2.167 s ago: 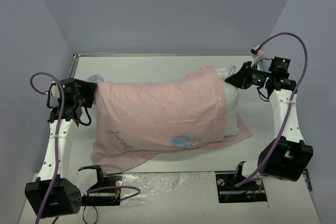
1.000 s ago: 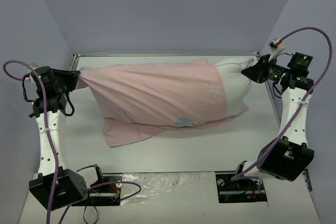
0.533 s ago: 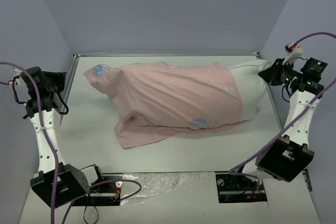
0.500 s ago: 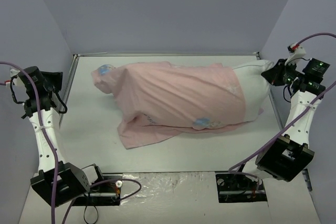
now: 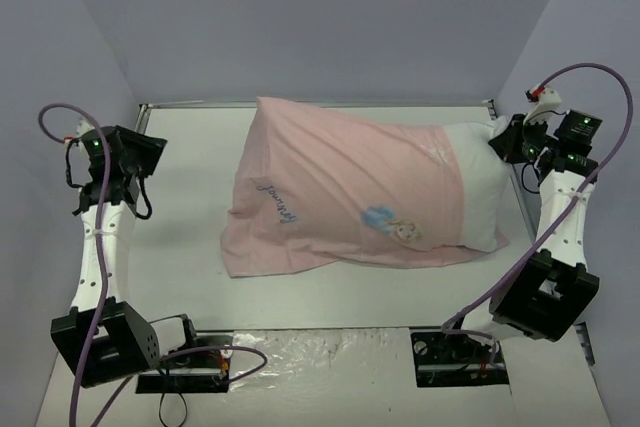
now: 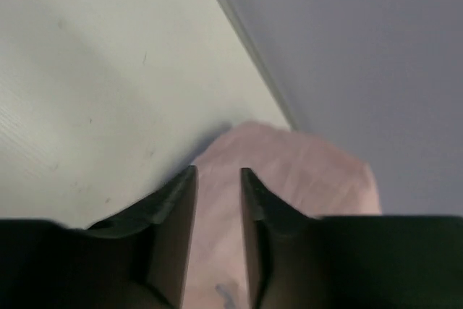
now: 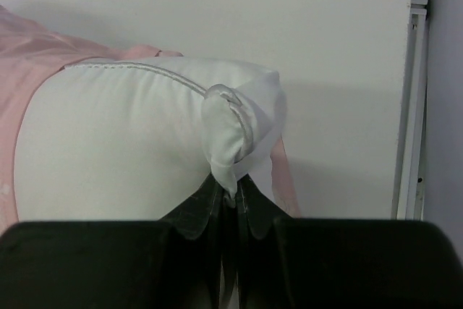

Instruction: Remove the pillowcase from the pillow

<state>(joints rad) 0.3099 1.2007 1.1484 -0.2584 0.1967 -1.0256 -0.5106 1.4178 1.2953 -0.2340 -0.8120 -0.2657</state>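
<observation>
Pillow (image 5: 480,202) mostly inside the pillowcase (image 5: 340,202), right gripper (image 7: 230,182) pinching its bare corner.
The pillow lies across the table (image 5: 180,237) from the middle to the right edge, its white right end sticking out of the pink pillowcase. The right gripper is pressed together on the pillow's far right corner. The left gripper (image 6: 218,173), by the left edge, is slightly spread and empty, well apart from the pillowcase.

Pale lavender walls (image 5: 300,17) enclose a white table (image 5: 180,247).
</observation>
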